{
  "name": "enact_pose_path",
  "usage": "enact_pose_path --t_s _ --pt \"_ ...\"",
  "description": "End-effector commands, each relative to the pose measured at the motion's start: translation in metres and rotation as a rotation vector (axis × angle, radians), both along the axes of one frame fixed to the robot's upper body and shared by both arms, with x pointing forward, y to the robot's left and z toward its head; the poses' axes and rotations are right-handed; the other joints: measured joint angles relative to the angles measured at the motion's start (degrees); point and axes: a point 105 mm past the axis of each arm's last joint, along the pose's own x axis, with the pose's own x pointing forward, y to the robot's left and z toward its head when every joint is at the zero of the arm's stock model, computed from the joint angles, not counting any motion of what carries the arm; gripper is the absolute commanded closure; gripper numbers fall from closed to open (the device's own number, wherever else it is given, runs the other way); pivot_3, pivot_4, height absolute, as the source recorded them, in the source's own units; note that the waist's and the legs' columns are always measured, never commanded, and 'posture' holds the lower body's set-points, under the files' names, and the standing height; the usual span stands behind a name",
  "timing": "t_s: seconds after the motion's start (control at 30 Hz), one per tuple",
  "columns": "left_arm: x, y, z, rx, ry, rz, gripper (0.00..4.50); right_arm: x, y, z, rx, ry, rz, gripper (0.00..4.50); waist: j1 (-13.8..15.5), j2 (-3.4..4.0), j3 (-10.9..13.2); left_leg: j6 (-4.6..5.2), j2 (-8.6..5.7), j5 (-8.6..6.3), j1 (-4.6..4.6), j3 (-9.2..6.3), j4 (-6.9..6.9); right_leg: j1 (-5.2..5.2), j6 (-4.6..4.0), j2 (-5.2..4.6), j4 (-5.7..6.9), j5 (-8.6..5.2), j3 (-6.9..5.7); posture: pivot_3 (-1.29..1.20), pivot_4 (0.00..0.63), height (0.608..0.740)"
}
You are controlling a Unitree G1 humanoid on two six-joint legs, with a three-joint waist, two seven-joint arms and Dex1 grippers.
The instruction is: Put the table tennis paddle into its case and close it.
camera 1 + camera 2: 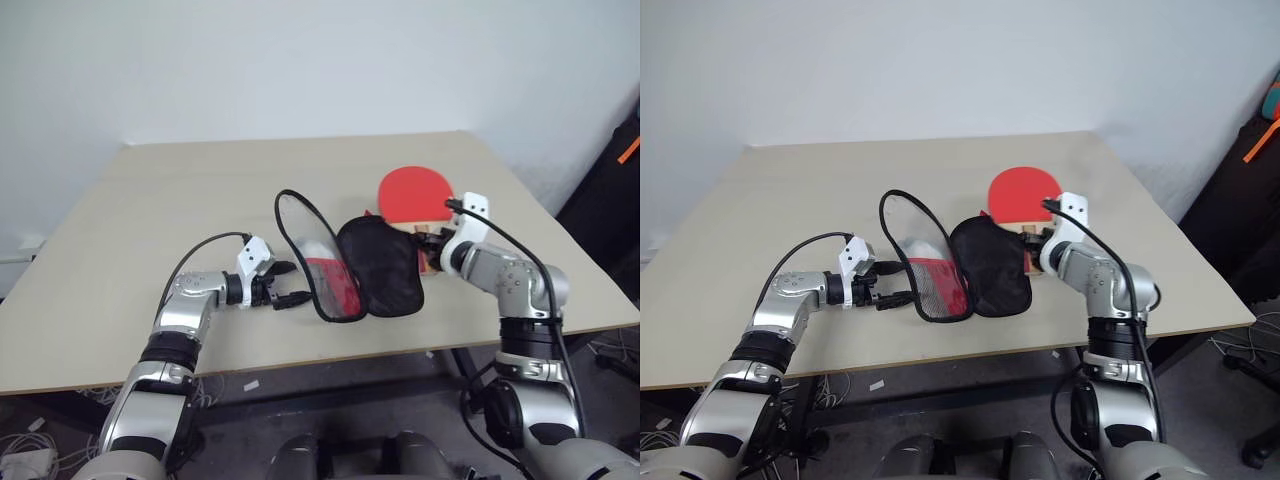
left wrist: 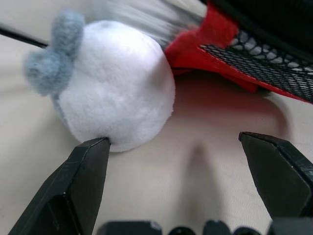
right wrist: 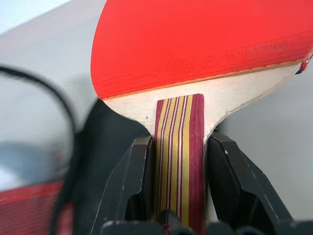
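Table tennis paddle [image 3: 195, 44]: matt red rubber face, striped wooden handle. Case [image 1: 378, 265]: black fabric, red mesh. Table [image 1: 150, 220]: smooth, matt.

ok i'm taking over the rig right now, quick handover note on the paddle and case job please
Right tool: shut on the table tennis paddle, clamped on its striped wooden handle, red face turned toward the robot.
Left tool: open, holding nothing, beside the near edge of the case; a white fluffy ball with grey tufts lies just ahead of it.
The case lies unzipped on the table, its see-through flap standing open, black lining showing.
Done: paddle picked up.
Left: slide the paddle into the case, then zip it closed.
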Motion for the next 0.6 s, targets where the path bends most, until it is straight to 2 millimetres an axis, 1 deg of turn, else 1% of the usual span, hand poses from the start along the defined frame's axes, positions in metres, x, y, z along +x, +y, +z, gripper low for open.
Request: enact_pose_path --t_s 0.03,0.23,0.33,0.4,0.5,0.6 --pt "0.004 -0.001 0.01 0.006 -0.048 -0.017 0.0 0.009 0.013 0.029 0.086 -0.071 0.002 3.21 -0.01 0.0 0.0 -0.14 0.0 0.09 -0.08 0.01 0.01 -0.06 -0.06 0.0 0.0 0.06 0.0 0.0 0.0 0.74" --pt "0.002 -0.001 0.009 0.006 -0.051 -0.017 0.0 0.016 0.017 -0.001 0.113 0.065 -0.064 3.21 0.01 -0.01 0.0 -0.22 -0.02 0.14 -0.12 0.01 0.02 -0.06 -0.03 0.01 -0.02 0.1 -0.04 0.0 0.0 0.74" --pt "0.002 -0.002 0.009 0.004 -0.051 -0.016 0.0 0.01 0.03 -0.01 0.089 0.089 -0.004 3.21 -0.13 0.0 0.0 -0.23 -0.02 0.14 -0.14 0.03 0.01 -0.08 -0.03 0.0 -0.02 0.1 -0.03 0.0 0.0 0.74" --pt "0.001 -0.003 0.008 0.002 -0.051 -0.017 0.0 0.004 0.037 -0.023 0.049 0.109 0.045 3.21 -0.17 0.0 0.0 -0.25 0.0 0.15 -0.16 0.04 -0.01 -0.13 -0.02 0.02 -0.01 0.1 -0.02 0.0 0.0 0.74" --pt "0.001 -0.004 0.007 0.002 -0.051 -0.019 0.0 -0.004 0.041 -0.039 0.029 0.152 0.073 3.21 -0.26 0.0 0.0 -0.27 0.04 0.16 -0.16 0.03 -0.03 -0.14 -0.01 0.05 -0.01 0.09 -0.03 0.0 0.0 0.74" --pt "0.001 -0.006 0.007 0.0 -0.05 -0.022 0.0 -0.009 0.044 -0.046 0.008 0.162 0.098 3.21 -0.25 -0.02 -0.01 -0.27 0.03 0.17 -0.15 0.03 -0.03 -0.12 0.02 0.05 -0.01 0.08 -0.02 0.0 0.0 0.74"
